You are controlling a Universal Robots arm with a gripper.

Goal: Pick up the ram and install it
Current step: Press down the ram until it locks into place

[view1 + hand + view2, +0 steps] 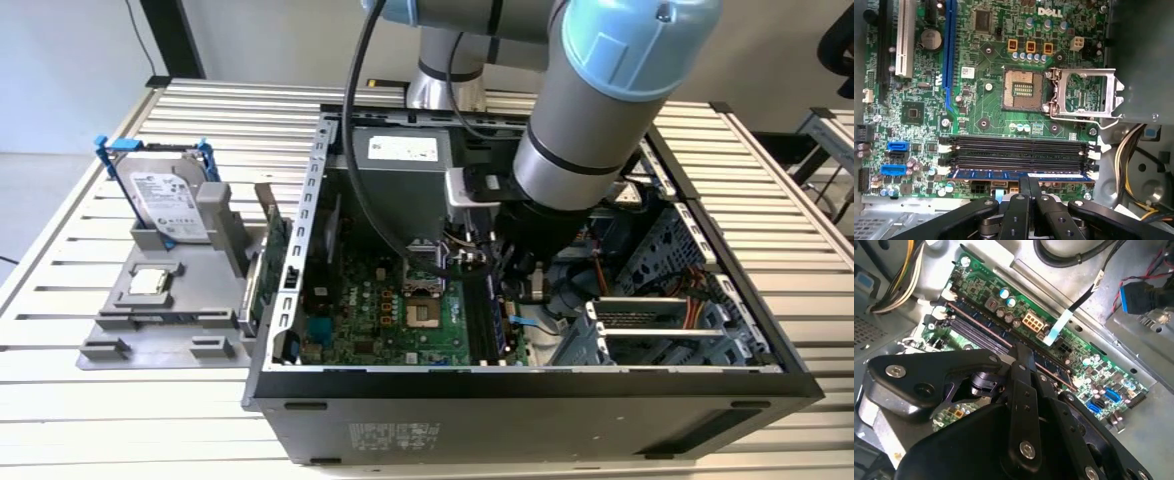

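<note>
Directly beneath the gripper (1028,186), whose fingers are drawn together on the ram (1019,175), the stick lies lengthwise in the nearest black slot of the motherboard (979,65), evidently aligned so downward pressure can seat it, the remaining slots (1019,150) beyond standing vacant.

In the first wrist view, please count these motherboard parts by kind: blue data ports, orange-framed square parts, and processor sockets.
Blue data ports: 2
Orange-framed square parts: 3
Processor sockets: 1
Total: 6
</note>
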